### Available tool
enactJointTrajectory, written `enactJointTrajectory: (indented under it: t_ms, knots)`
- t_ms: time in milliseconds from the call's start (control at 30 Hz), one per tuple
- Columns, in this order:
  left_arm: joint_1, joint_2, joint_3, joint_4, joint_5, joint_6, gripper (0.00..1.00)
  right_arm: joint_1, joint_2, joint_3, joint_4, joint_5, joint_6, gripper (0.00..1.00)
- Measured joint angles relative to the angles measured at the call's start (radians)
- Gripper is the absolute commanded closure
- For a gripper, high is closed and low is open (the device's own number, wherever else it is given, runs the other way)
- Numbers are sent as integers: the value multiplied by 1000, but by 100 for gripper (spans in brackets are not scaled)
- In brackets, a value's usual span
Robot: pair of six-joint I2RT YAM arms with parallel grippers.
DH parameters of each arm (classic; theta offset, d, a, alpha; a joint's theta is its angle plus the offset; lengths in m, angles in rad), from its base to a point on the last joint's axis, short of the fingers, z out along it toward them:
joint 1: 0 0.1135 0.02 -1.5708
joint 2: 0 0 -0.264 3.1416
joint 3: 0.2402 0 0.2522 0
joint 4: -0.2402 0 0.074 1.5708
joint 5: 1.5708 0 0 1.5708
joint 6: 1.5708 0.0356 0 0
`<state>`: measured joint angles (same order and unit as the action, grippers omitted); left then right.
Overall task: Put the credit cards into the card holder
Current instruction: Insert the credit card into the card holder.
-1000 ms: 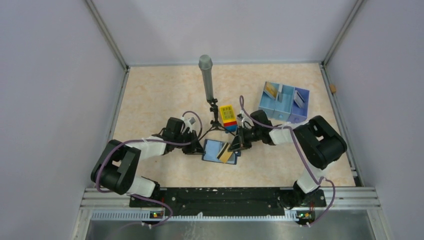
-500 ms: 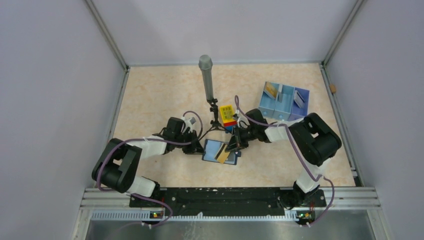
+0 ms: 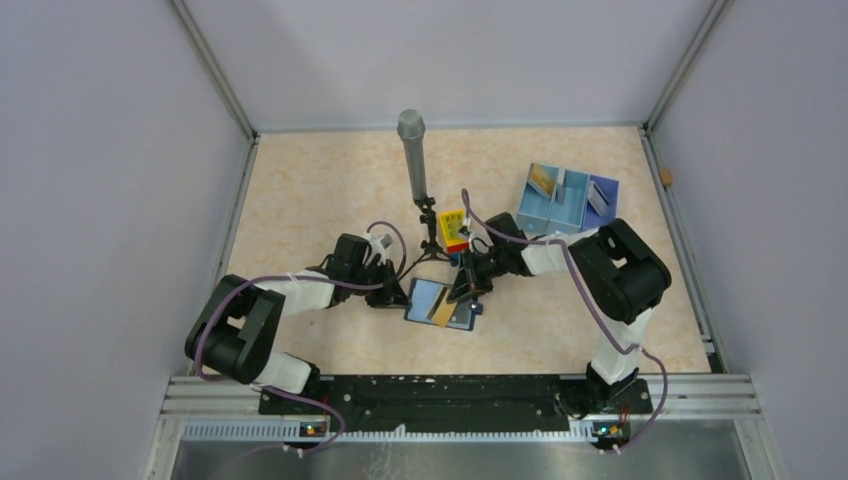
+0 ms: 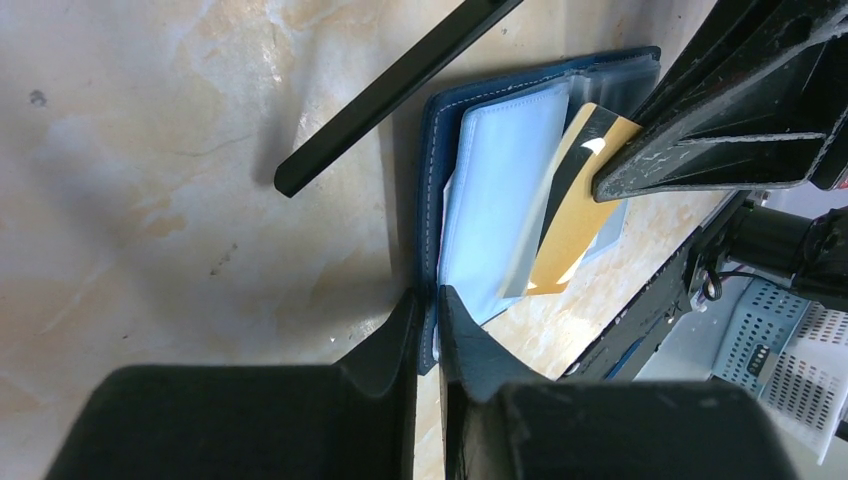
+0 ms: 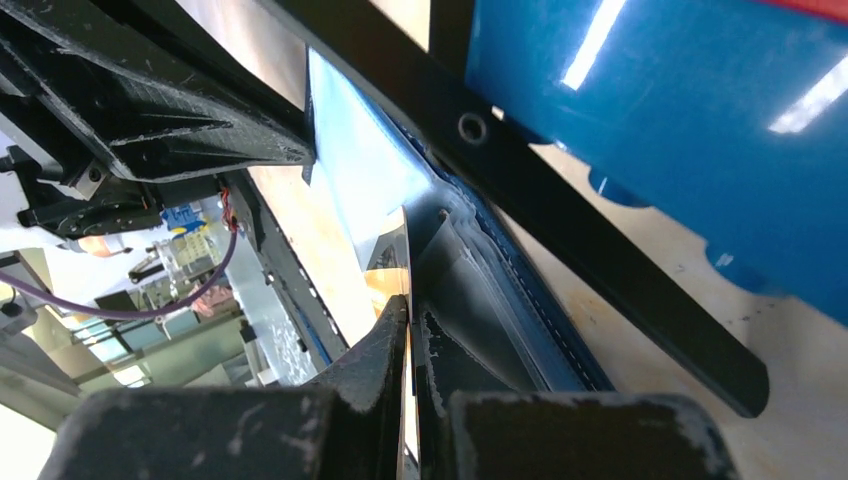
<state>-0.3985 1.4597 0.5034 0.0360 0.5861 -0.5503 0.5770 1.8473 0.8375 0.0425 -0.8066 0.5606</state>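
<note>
Beige marbled tabletop (image 3: pixel 300 190) from above: a navy-blue stitched folding card holder (image 3: pixel 425 300) lies open at centre, with a gold plastic credit card (image 3: pixel 443 312) partly slotted in. More cards sit in a pale blue three-compartment tray (image 3: pixel 560 210), so most of the job looks undone. Left wrist: the left gripper (image 4: pixel 428 320) pinches the holder's edge. Right wrist: the right gripper (image 5: pixel 410 320) is clenched on the gold card. No writing is readable.

The whole table (image 3: pixel 300 200) is seen from above and behind the arm bases by the fixed camera. The open card holder (image 3: pixel 425 298) is viewed very closely and low over the surface by both wrist cameras, from opposite sides, and is shared by all three views.
</note>
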Motion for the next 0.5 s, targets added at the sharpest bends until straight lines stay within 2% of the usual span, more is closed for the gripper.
enactJointTrajectory:
  t_ms: [500]
  knots:
    - [-2, 5, 3, 2, 0, 2, 91, 4, 52, 74, -96, 2, -6, 100]
